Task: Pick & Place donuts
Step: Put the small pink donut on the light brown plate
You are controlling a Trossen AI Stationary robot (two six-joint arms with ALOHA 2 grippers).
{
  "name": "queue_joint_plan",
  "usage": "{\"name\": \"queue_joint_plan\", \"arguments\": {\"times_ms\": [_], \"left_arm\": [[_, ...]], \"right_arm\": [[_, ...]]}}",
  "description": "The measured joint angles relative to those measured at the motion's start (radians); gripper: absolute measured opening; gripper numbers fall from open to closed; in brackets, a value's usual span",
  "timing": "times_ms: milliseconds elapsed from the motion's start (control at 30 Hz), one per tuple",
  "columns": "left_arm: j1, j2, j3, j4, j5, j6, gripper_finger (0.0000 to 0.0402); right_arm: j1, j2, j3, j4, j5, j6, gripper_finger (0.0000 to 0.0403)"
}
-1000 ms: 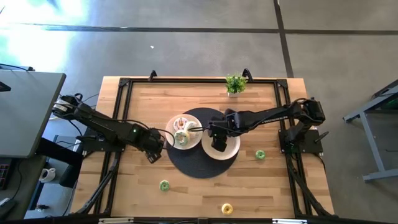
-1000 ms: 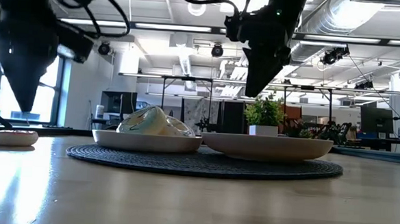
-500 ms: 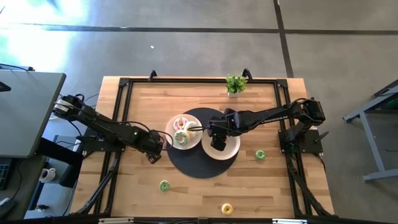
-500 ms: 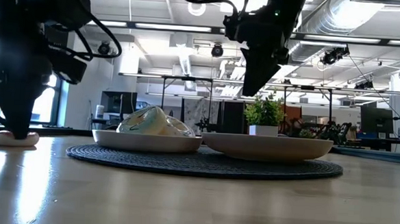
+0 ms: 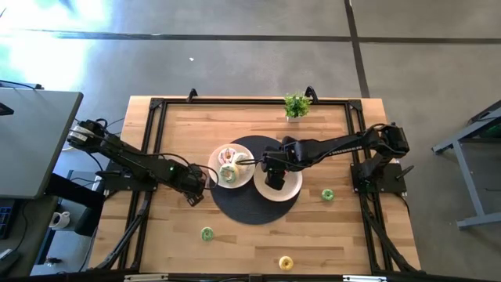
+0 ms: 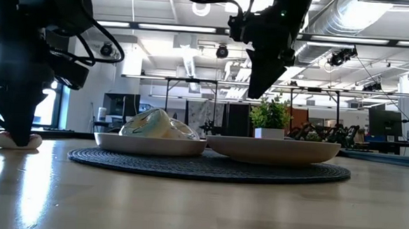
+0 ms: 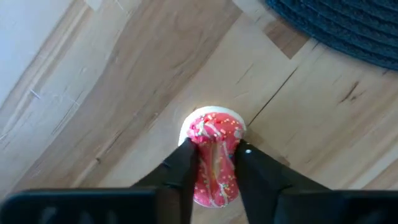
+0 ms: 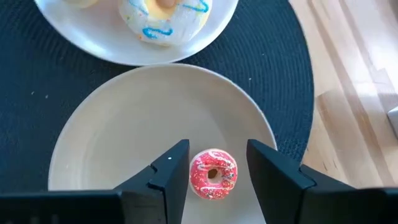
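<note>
A pink sprinkled donut (image 7: 214, 127) with a cream underside lies on the bare wood left of the dark round mat (image 5: 243, 207). My left gripper (image 7: 214, 149) is down on it, shut on it. A second pink donut (image 8: 213, 173) lies on the right white plate (image 8: 93, 124). My right gripper (image 8: 217, 147) hangs open above that plate, its fingers on either side of the donut and clear of it. The left plate (image 5: 247, 178) holds white iced donuts (image 8: 165, 15). Loose on the wood are a green donut (image 5: 207, 233), a yellow one (image 5: 286, 263) and another green one (image 5: 327, 194). My left gripper pinches the pink donut across its ring between its two fingers (image 7: 186, 162), which come from above and point down. The sides of the ring (image 7: 214, 168) are pressed in between them, and the part beyond the fingertips stays round. The donut rests on the table (image 6: 0, 139).
A small potted plant (image 5: 297, 105) stands at the table's far edge. A black frame rail (image 5: 156, 141) runs around the tabletop. Bare wood lies toward the near edge, around the loose donuts.
My left gripper has come down from just above the pink donut until its fingertips reach the table at the donut. The donut has stayed where it was.
</note>
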Motion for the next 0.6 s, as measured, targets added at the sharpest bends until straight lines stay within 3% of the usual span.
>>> {"name": "queue_joint_plan", "arguments": {"times_ms": [200,300,467,600], "left_arm": [[-0.001,0.002,0.065,0.03,0.026,-0.02,0.0035],[0.0,0.003,0.114,0.065,0.021,0.007,0.0024],[0.0,0.003,0.193,0.271,0.012,0.143,0.002],[0.0,0.013,0.234,0.437,-0.059,0.3,0.0019]], "right_arm": [[0.0,-0.058,-0.001,-0.029,-0.114,0.008,0.0154],[0.002,-0.107,-0.001,-0.074,-0.115,0.011,0.0154],[0.009,-0.19,-0.001,-0.208,-0.074,0.078,0.0154],[0.037,-0.232,-0.012,-0.29,-0.07,0.136,0.0154]]}}
